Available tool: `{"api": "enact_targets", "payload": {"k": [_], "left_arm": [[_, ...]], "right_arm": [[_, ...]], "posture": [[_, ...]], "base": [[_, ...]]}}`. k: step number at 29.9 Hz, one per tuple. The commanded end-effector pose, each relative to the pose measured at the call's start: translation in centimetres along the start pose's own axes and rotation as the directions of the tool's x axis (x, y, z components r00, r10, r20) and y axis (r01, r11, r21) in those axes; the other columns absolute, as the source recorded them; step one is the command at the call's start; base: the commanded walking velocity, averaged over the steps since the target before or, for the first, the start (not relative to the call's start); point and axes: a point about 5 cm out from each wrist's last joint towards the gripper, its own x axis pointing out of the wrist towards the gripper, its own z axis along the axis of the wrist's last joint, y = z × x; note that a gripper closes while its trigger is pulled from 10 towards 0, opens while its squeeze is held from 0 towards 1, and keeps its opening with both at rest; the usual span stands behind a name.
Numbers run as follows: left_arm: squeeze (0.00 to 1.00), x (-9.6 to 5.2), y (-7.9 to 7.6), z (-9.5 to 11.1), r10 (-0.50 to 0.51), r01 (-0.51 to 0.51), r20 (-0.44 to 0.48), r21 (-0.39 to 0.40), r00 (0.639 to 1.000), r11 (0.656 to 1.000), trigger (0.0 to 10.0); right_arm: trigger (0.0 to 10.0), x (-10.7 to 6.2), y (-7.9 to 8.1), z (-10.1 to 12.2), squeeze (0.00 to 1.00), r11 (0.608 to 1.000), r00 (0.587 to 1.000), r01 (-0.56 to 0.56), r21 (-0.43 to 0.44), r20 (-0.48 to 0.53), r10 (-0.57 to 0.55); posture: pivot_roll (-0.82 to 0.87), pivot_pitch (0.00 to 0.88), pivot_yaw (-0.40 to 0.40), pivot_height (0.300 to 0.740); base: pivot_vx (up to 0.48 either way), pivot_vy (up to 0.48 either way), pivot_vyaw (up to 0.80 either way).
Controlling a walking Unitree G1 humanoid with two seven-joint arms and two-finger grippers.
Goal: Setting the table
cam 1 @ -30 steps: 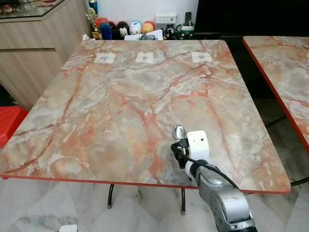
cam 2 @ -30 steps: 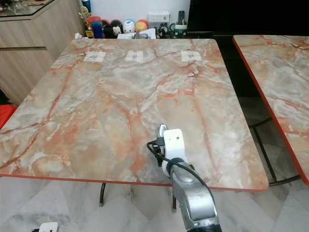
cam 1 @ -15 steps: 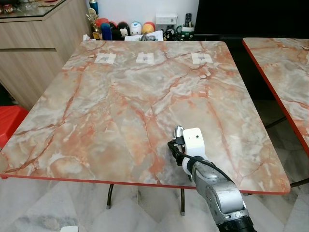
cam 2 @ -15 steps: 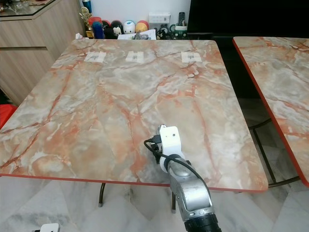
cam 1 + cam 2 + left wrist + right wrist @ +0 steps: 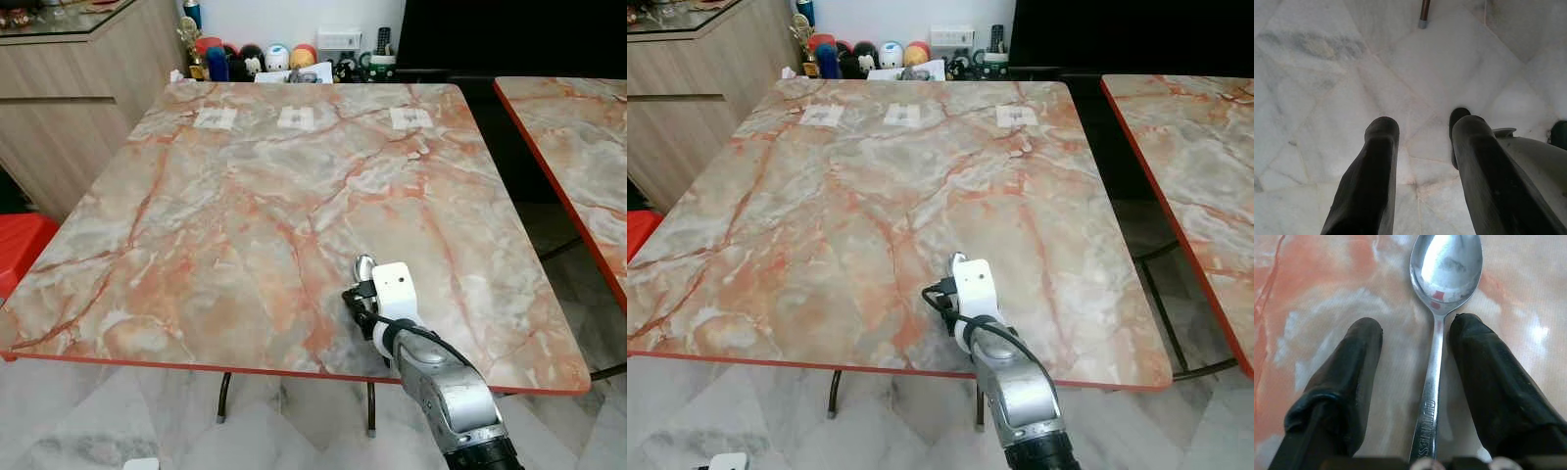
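The spoon [image 5: 1442, 293] lies flat on the marble table [image 5: 245, 196] near its front edge, handle toward me, bowl pointing away. It is shiny steel, bowl up. My right gripper [image 5: 1415, 330] straddles the handle, fingers parted, gripping nothing. My left gripper [image 5: 1422, 129] hangs open over the floor.

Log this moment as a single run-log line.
right gripper: open, fingers either side of spoon | spoon: flat on table, near front edge | left gripper: idle over floor

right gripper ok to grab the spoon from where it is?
Probably yes. The right gripper is open over the marble table, its fingers on either side of the spoon handle. Closing should catch it.
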Motion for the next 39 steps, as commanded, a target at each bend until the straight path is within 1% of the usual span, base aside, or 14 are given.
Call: {"api": "enact_targets", "payload": {"k": [1,7,27,34,35,36,39], "left_arm": [[0.00,-0.28,-0.07,-1.30,-0.005,0.005,-0.053,-0.002,0.999,1.000,10.0],[0.00,-0.27,-0.09,-1.30,-0.009,0.009,-0.056,-0.006,0.998,1.000,10.0],[0.00,-0.24,-0.02,-1.19,-0.014,0.014,-0.058,-0.006,0.998,1.000,10.0],[0.00,-0.23,0.03,-1.14,-0.012,0.012,-0.057,0.001,0.998,1.000,10.0],[0.00,-0.23,0.03,-1.14,-0.012,0.012,-0.057,0.002,0.998,1.000,10.0],[0.00,-0.23,0.04,-1.12,-0.011,0.011,-0.057,0.005,0.998,1.000,10.0],[0.00,-0.22,0.08,-1.07,-0.008,0.009,-0.056,0.009,0.998,1.000,10.0]], "right_arm": [[0.0,0.08,0.45,-1.11,0.00,1.000,0.998,-0.021,-0.012,-0.051,0.020],[0.0,0.06,0.67,-1.20,0.00,0.999,0.998,-0.031,-0.023,-0.052,0.030],[0.0,0.23,0.43,-1.39,0.00,0.999,0.999,-0.027,-0.044,-0.048,0.025],[0.0,0.28,0.20,-1.09,0.00,0.999,1.000,-0.019,-0.040,-0.006,0.019],[2.7,0.28,0.19,-1.00,0.00,0.999,1.000,-0.018,-0.042,0.003,0.018],[10.0,0.27,0.16,-0.75,0.00,0.999,1.000,-0.016,-0.034,0.026,0.017],[10.0,0.28,0.00,-0.51,0.00,1.000,0.999,-0.003,-0.029,0.049,0.004]], "posture": [[0.02,0.189,0.012,0.740],[0.02,0.192,0.012,0.740],[0.03,0.201,0.017,0.740],[0.03,0.198,0.020,0.740],[0.03,0.198,0.020,0.740],[0.03,0.197,0.021,0.740],[0.02,0.196,0.021,0.740]], "base": [[0.000,0.000,0.00],[0.000,0.000,0.00],[0.000,0.000,0.00],[0.000,0.000,0.00],[0.000,0.000,0.00],[0.000,0.000,0.00],[0.000,0.000,0.00]]}}
